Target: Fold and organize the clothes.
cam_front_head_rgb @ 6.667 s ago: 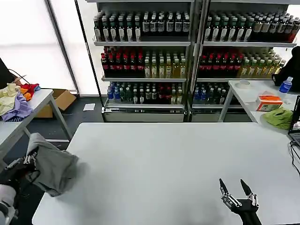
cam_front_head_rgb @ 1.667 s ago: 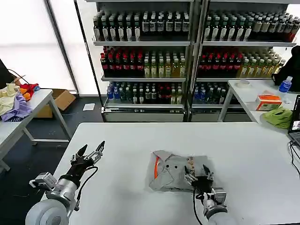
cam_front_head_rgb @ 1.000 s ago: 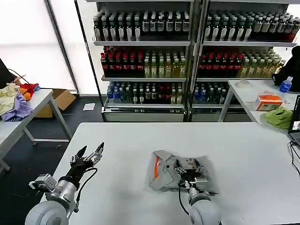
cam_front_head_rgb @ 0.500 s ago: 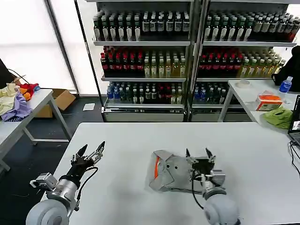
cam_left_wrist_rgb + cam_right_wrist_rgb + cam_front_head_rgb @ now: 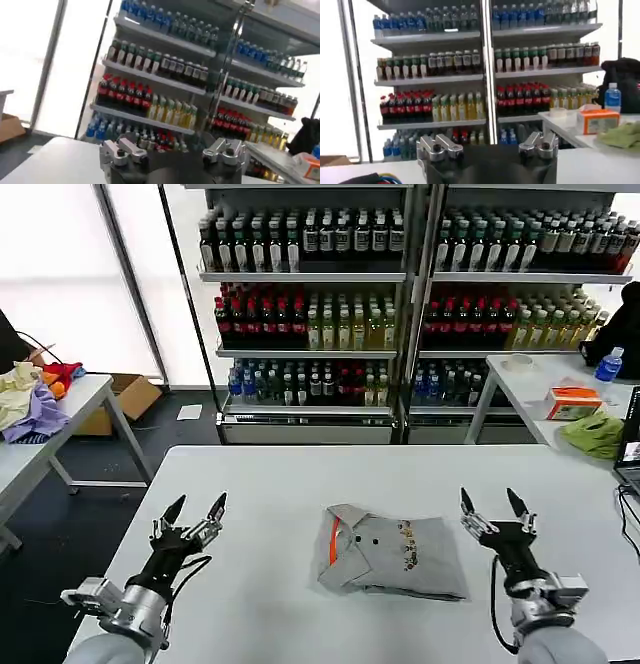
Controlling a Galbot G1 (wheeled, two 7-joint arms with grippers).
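Grey polo shirt lies folded in a small flat bundle near the middle of the white worktop. Its orange collar lining faces the robot's left, and the little cartoon print sits on top. The left hand hangs open above the worktop, well apart from the shirt. The right hand is open too, just beside the shirt and not touching it. The folding looks done. What may be left is small: maybe flatten the loose bottom edge, or move the bundle to a tidy spot.
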